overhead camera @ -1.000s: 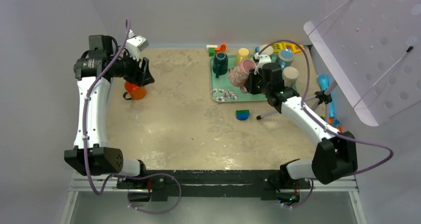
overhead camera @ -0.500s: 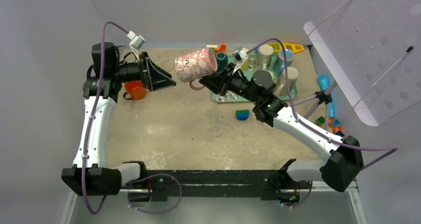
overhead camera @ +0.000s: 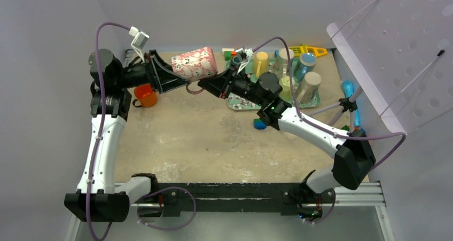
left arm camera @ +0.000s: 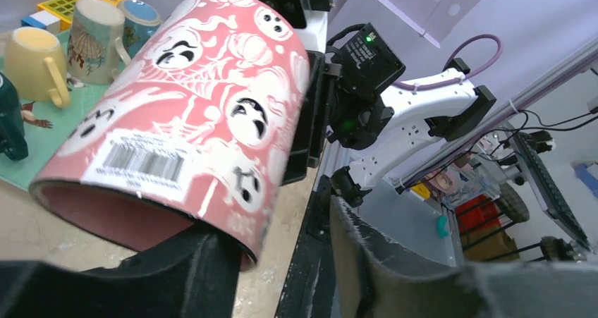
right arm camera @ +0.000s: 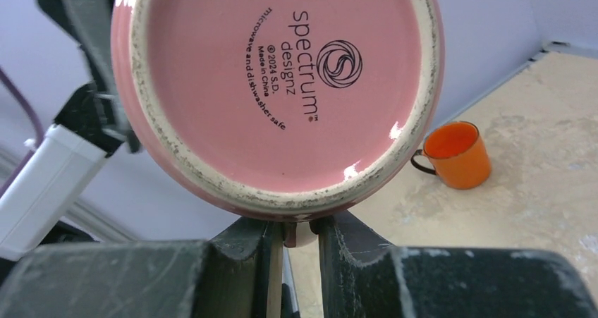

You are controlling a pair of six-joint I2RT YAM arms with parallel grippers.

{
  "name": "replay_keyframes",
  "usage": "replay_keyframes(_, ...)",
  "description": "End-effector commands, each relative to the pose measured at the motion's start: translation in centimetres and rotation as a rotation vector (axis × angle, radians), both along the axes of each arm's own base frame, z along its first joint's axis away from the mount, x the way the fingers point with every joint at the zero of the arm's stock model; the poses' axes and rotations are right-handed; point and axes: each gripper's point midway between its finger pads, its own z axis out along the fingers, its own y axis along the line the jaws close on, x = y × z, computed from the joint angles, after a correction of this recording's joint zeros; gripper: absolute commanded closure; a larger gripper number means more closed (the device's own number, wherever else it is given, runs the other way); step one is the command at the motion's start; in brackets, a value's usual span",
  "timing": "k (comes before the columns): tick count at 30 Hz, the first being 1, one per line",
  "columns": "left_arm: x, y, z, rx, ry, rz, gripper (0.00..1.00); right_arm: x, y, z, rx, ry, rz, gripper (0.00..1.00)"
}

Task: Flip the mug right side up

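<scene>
Arms meet high over the sandy bench [overhead camera: 203,139], with a pink mug [overhead camera: 195,63] patterned with white ghost faces hanging on its side in the air between them. The mug sits above the bench's far left-centre, between an orange mug [overhead camera: 145,96] standing upright on the bench and a green tray [overhead camera: 240,101] crowded with cups.

The right end effector [overhead camera: 202,85] is clenched on the mug's handle. From the right wrist, its two fingers pinch a sliver of pink just under the mug's base [right arm camera: 282,85], which fills the view with its printed maker's mark, and the orange mug [right arm camera: 455,154] is behind it.

The mug's mouth points toward the left arm. The left end effector [overhead camera: 176,75] stands released at that rim. From the left wrist, one finger [left arm camera: 176,268] lies across the lower lip of the mug [left arm camera: 197,106], while the other finger [left arm camera: 395,261] is clear of the wall, with bench showing in the gap. Whether the near finger presses on the rim cannot be told.
</scene>
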Motion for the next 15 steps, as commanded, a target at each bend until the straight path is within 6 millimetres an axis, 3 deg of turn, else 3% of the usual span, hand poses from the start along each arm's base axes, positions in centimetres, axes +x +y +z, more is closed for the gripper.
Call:
replay_keyframes(1, 0.7, -0.9, -0.2, -0.019, 0.049, -0.039, 0.67, -3.1, 0.1, 7.7, 0.167, -0.19, 0.084, 1.0)
replay_keyframes(3, 1.4, -0.8, -0.8, 0.006, 0.068, -0.002, 0.93, -2.7, 0.5, 6.7, 0.125, -0.184, 0.077, 1.0)
replay_keyframes(4, 1.9, -0.6, -1.3, 0.034, 0.046, 0.028, 1.0, -2.4, 0.7, 6.0, 0.094, -0.181, 0.074, 1.0)
replay_keyframes(5, 2.6, -0.2, -1.8, 0.069, 0.037, 0.078, 1.0, -2.2, 1.0, 5.2, 0.056, -0.178, 0.076, 1.0)
replay_keyframes(6, 3.4, 0.4, -2.7, 0.123, 0.03, 0.138, 1.0, -2.0, 1.2, 4.3, 0.024, -0.172, 0.081, 0.91)
replay_keyframes(8, 5.1, 2.2, -4.9, 0.265, 0.05, 0.274, 1.0, -0.2, 0.7, 2.0, -0.065, -0.133, 0.018, 0.46)
replay_keyframes(9, 6.0, 3.3, -6.3, 0.352, 0.053, 0.33, 1.0, 1.4, -0.1, 0.3, -0.127, -0.096, -0.048, 0.29)
replay_keyframes(10, 6.8, 4.6, -7.6, 0.44, 0.051, 0.382, 1.0, 3.3, -1.3, -1.4, -0.195, -0.059, -0.143, 0.2)
replay_keyframes(13, 10.0, 9.4, -12.3, 0.75, 0.058, 0.517, 1.0, 8.8, -6.7, -6.8, -0.433, 0.022, -0.482, 0.12)
replay_keyframes(15, 10.9, 11.1, -15.2, 0.893, 0.098, 0.51, 1.0, 11.6, -10.0, -9.2, -0.556, 0.057, -0.648, 0.11)
